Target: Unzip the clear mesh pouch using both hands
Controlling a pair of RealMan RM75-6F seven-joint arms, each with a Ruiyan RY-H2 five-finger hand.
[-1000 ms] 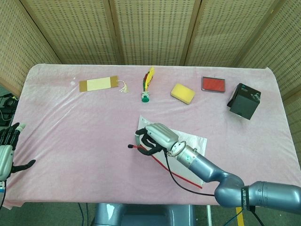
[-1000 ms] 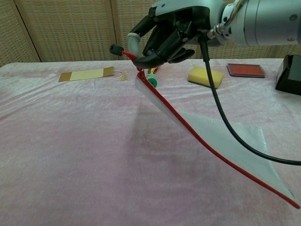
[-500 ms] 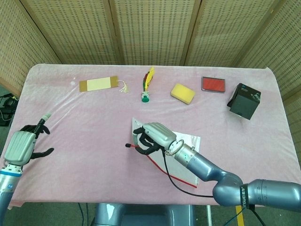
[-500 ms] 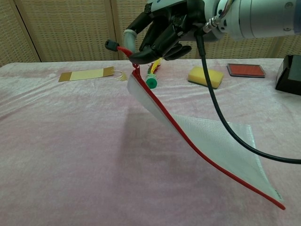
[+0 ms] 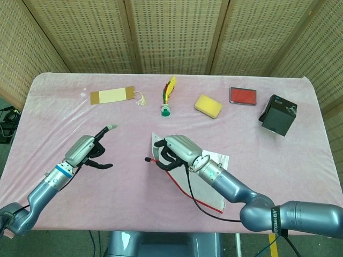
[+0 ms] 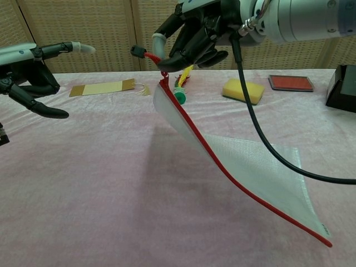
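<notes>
The clear mesh pouch [image 6: 250,167] with a red zipper edge hangs tilted above the pink table; in the head view the pouch [image 5: 206,171] lies under my right arm. My right hand [image 6: 194,36] grips the pouch's upper left corner at the red zipper pull [image 6: 146,55], also seen as right hand [image 5: 174,150] in the head view. My left hand [image 5: 88,151] floats over the table to the left of the pouch, holding nothing, one finger stretched out; it shows as left hand [image 6: 33,72] at the left edge of the chest view.
Along the far side lie a tan bookmark [image 5: 112,96], a feathered shuttlecock [image 5: 167,97], a yellow sponge [image 5: 208,106], a red flat case [image 5: 243,96] and a black box [image 5: 278,115]. A black cable [image 6: 261,133] runs from my right wrist across the pouch.
My left hand has swung in from the table's left edge toward the centre. My right hand has held the pouch's corner in place.
</notes>
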